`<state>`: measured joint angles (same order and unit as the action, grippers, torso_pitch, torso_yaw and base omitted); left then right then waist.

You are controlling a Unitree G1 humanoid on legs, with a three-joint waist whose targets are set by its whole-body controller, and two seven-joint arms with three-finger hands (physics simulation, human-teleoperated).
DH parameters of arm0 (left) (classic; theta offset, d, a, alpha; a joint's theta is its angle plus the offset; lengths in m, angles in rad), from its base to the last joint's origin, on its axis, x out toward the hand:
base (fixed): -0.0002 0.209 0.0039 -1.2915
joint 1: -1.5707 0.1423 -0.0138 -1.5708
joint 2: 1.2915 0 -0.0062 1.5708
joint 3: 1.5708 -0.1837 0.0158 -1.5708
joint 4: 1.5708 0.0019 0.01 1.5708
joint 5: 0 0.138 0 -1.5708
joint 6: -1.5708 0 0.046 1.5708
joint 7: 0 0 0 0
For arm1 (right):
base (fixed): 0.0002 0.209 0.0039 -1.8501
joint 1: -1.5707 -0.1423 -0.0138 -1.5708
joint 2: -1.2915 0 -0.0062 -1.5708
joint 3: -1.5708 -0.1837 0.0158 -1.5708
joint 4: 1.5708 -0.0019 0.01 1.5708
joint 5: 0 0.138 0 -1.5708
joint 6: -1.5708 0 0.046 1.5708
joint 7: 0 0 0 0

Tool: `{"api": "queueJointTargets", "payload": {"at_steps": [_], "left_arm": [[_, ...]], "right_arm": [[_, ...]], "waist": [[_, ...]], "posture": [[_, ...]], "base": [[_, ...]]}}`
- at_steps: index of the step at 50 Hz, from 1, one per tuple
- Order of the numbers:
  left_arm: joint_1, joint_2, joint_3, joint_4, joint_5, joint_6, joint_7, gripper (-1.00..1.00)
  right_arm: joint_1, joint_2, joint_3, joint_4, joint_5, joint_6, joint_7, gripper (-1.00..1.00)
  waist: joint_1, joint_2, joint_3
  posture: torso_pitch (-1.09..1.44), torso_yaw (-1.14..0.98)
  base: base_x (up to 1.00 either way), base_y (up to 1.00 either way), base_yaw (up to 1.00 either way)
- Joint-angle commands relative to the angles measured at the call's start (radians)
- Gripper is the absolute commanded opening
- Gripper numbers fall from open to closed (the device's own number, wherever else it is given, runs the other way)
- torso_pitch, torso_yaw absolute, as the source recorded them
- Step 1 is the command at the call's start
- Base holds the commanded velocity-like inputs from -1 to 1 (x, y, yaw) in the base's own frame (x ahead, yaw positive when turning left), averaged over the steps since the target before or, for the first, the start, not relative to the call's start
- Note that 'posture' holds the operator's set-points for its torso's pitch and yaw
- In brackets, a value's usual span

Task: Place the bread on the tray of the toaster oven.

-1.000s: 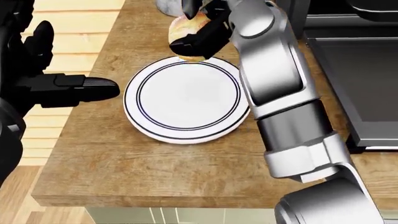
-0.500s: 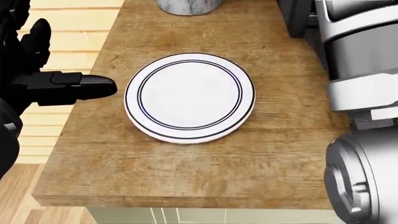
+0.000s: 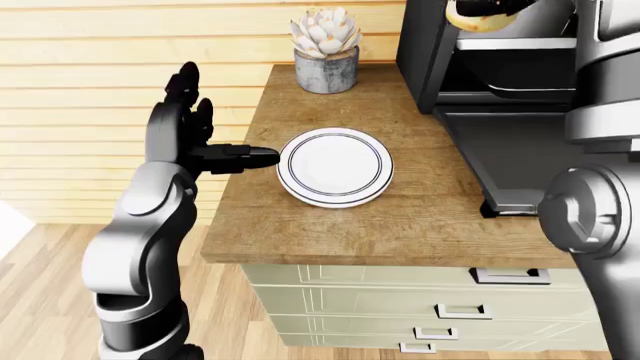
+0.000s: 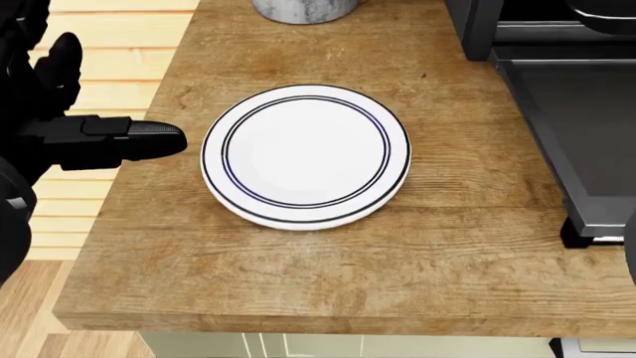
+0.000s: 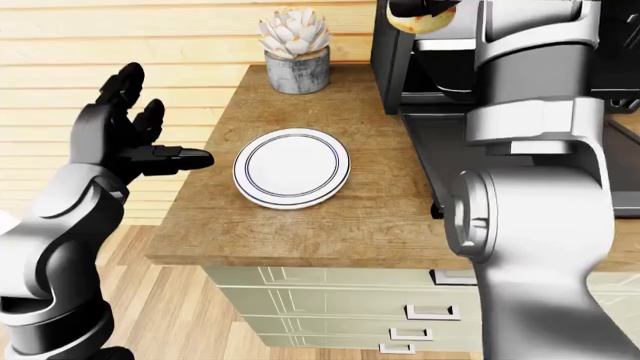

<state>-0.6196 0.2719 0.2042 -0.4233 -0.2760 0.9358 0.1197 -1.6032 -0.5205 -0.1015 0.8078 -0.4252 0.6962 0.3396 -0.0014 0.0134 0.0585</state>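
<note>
Bread [image 3: 477,16], likely light, soft and crushable, sits pinched in the right hand [image 5: 422,6] at the toaster oven [image 3: 425,52] mouth; left hand [image 3: 185,124] hangs spread, so squeeze its sides gently.

Bread [image 3: 478,18]: I see a pale, golden-crusted roll, rounded, up at the top edge of the left-eye view, level with the oven's opening.
Bread's hold: dark fingers of my right hand [image 5: 420,7] wrap over its top; I think it hangs clear of the rack, though the frame cuts it off.
Toaster oven [image 3: 425,52]: a dark box, door folded down flat onto the counter.
Tray [image 3: 520,81]: a dark shallow pan inside the cavity, below the bread.
</note>
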Motion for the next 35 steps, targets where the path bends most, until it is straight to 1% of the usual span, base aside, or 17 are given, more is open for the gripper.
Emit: {"api": "queueJointTargets", "payload": {"at_steps": [1, 5, 13, 19, 24, 35], "left_arm": [[-0.027, 0.010, 0.010, -0.024, 0.004, -0.042, -0.002, 1.00], [-0.027, 0.011, 0.012, -0.023, 0.004, -0.042, -0.002, 1.00], [-0.022, 0.009, 0.009, -0.017, 0.008, -0.051, -0.004, 1.00], [-0.022, 0.011, 0.013, -0.023, 0.006, -0.047, -0.006, 1.00], [-0.025, 0.013, 0.016, -0.030, 0.003, -0.038, -0.002, 1.00], [-0.025, 0.014, 0.014, -0.025, 0.001, -0.041, 0.000, 1.00]], "right_arm": [[-0.039, -0.030, -0.007, -0.042, -0.016, -0.021, 0.002, -1.00], [-0.024, -0.062, -0.015, -0.060, -0.031, -0.017, 0.016, -1.00], [0.011, -0.108, -0.037, -0.049, -0.039, -0.033, -0.006, -1.00], [0.024, -0.132, -0.058, -0.012, -0.018, -0.047, -0.059, -1.00], [0.025, -0.138, -0.071, 0.041, 0.021, -0.065, -0.121, -1.00], [0.017, -0.155, -0.071, 0.173, 0.078, -0.147, -0.221, -1.00]], "waist": [[0.000, -0.002, -0.031], [0.001, -0.004, -0.031], [0.002, -0.008, -0.031], [0.002, -0.009, -0.033], [0.002, -0.010, -0.033], [0.003, -0.011, -0.036]], "posture": [[0.00, 0.00], [0.00, 0.00], [0.00, 0.00], [0.00, 0.00], [0.00, 0.00], [0.00, 0.00]], "base": [[0.00, 0.00, 0.00], [0.00, 0.00, 0.00], [0.00, 0.00, 0.00], [0.00, 0.00, 0.00], [0.00, 0.00, 0.00], [0.00, 0.00, 0.00]]}}
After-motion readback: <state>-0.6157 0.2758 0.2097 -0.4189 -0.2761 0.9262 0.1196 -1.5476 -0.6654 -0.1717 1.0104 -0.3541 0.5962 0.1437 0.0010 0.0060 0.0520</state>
